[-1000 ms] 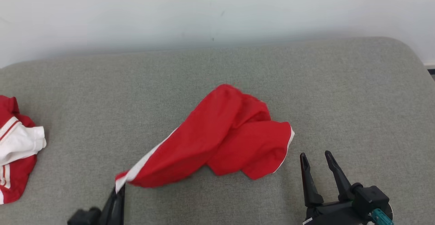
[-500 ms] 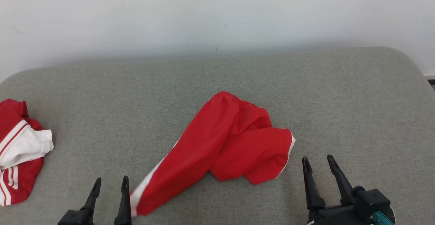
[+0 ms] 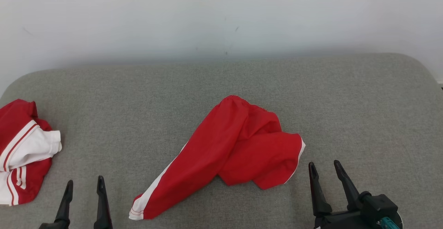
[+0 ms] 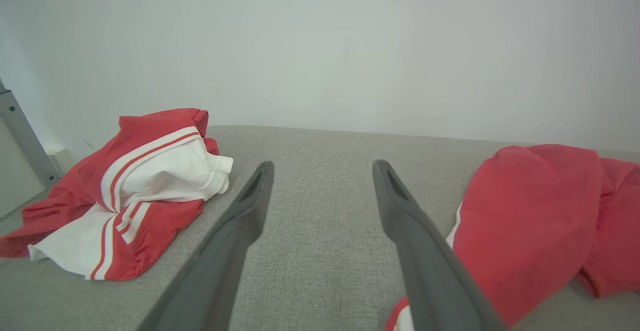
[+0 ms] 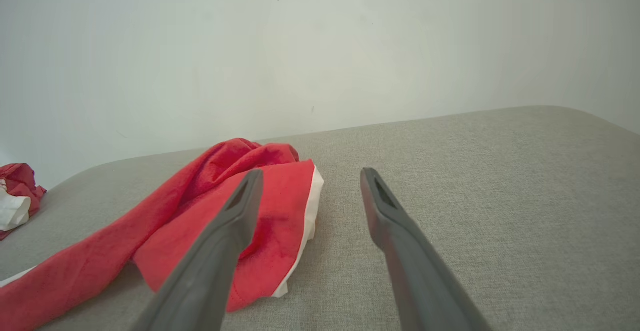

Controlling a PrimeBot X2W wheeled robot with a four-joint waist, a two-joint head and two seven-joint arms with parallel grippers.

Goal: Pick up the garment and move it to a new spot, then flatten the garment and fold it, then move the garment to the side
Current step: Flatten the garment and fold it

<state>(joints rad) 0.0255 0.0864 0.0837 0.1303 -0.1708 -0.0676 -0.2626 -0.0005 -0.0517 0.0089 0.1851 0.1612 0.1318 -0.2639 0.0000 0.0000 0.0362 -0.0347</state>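
At the near side of the grey cushion [image 3: 346, 101], both arms sit low, with their fingers pointing away from the robot toward the white wall [image 3: 221, 14]. The left tool [image 3: 85, 180] has its two dark fingers spread wide and holds nothing; bare grey fabric shows between them. The right tool [image 3: 324, 164] is also spread wide and empty, and its fingers lean a little to the left.

The red garment [image 3: 225, 146] lies crumpled on the cushion between the two tools. Its long part with the white side stripe ends just to the right of the left tool, near the right finger. Whether it touches that finger, I cannot tell. Its bunched part with the white hem lies just ahead of the right tool and to its left, apart from the fingertips.

Well to the left of the left tool, a red and white garment [image 3: 24, 146] lies in a heap near the cushion's left edge. Ahead of both tools the cushion is open up to the wall. To the right of the right tool it is bare as far as the rounded corner.
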